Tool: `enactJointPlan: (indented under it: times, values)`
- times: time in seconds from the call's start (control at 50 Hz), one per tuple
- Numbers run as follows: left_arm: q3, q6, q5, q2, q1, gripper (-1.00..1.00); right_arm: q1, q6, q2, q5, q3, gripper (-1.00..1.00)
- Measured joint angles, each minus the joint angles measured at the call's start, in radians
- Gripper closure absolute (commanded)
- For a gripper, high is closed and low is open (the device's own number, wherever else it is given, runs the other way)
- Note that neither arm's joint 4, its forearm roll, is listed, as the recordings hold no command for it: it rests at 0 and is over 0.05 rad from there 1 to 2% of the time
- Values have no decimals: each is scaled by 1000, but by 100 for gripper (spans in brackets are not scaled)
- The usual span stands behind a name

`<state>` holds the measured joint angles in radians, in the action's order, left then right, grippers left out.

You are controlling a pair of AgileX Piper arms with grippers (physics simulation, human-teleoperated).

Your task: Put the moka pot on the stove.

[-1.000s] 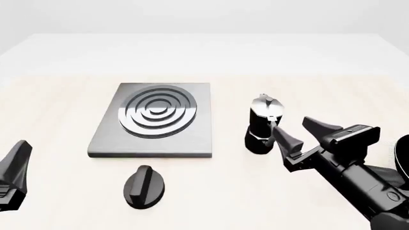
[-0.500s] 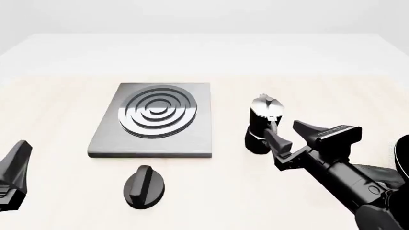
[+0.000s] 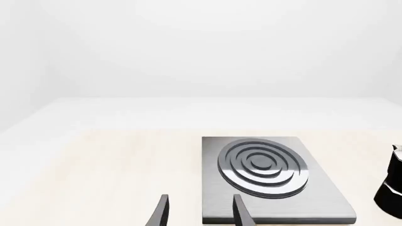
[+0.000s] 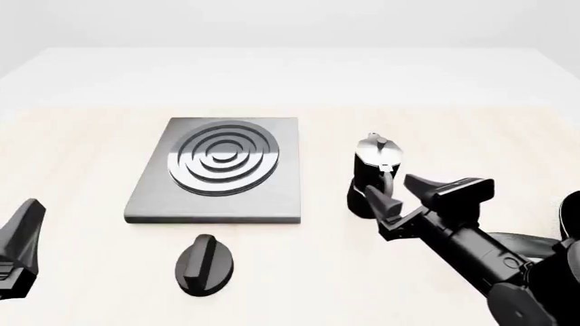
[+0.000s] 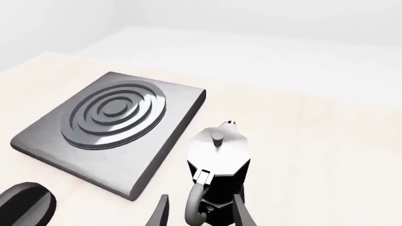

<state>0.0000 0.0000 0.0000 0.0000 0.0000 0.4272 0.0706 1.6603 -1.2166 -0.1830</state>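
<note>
While the moka pot (image 4: 373, 175) stands on the bench right of the stove (image 4: 220, 170) (ungrasped), we hold our right gripper (image 4: 401, 192) beside it, jaws wide; lifting and placing remain.

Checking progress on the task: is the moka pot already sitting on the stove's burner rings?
No. In the front view the moka pot stands on the bare table to the right of the stove, whose rings are empty.

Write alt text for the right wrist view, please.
The open right pincer frames the curved handle of the upright moka pot, which stands on the table beside the stove, not on it. A black oval knob shows at the edge.
</note>
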Motion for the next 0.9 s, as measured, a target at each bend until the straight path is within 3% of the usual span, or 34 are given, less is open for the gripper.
enactJointPlan:
  times: [0.78, 0.8, 0.9]
  values:
    - [0, 0, 0, 0, 0, -100, 9, 35, 124, -2, -48, -100]
    - [0, 0, 0, 0, 0, -100, 10, 35, 126, -2, -49, 100]
    - [0, 0, 0, 0, 0, -100, 8, 33, 125, -3, -53, 100]
